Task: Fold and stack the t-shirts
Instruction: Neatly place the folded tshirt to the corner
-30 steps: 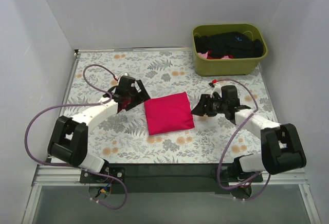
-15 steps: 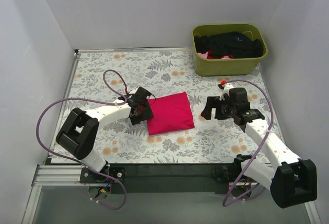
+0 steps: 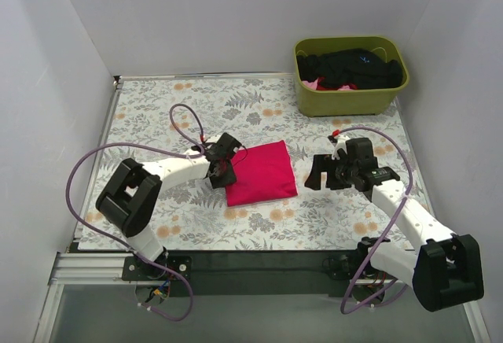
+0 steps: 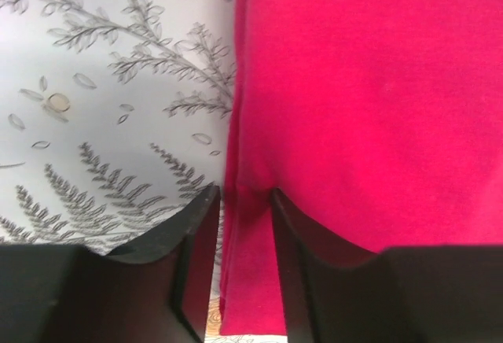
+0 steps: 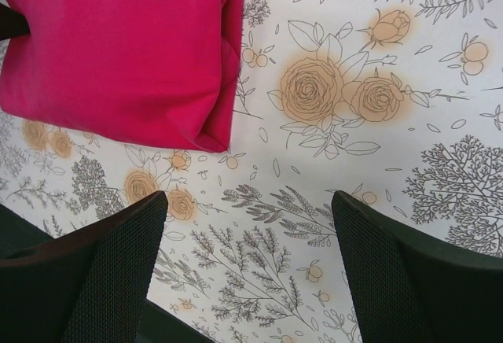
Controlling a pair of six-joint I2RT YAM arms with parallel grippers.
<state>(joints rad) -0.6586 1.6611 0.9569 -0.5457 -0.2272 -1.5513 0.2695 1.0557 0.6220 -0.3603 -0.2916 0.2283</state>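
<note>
Top view: red shirt (image 3: 261,172) lies folded mid-table (image 3: 157,115), its slightly longer side running left–right between the arms. The left gripper (image 3: 225,168) sits at its left edge, the right gripper (image 3: 317,171) stands just off its right edge without touching, and the bin (image 3: 351,101) of black shirts (image 3: 354,68) is well apart at far right. Left wrist: jaws nearly together, pinching the shirt's puckered left edge, the cloth running ahead and rightward. Right wrist: jaws spread wide over bare table, shirt ahead-left of the gap, so the left arm is judged nearer for the coming move.

Floral table (image 3: 157,107): red t-shirt (image 3: 259,172), green bin (image 3: 350,101)
</note>
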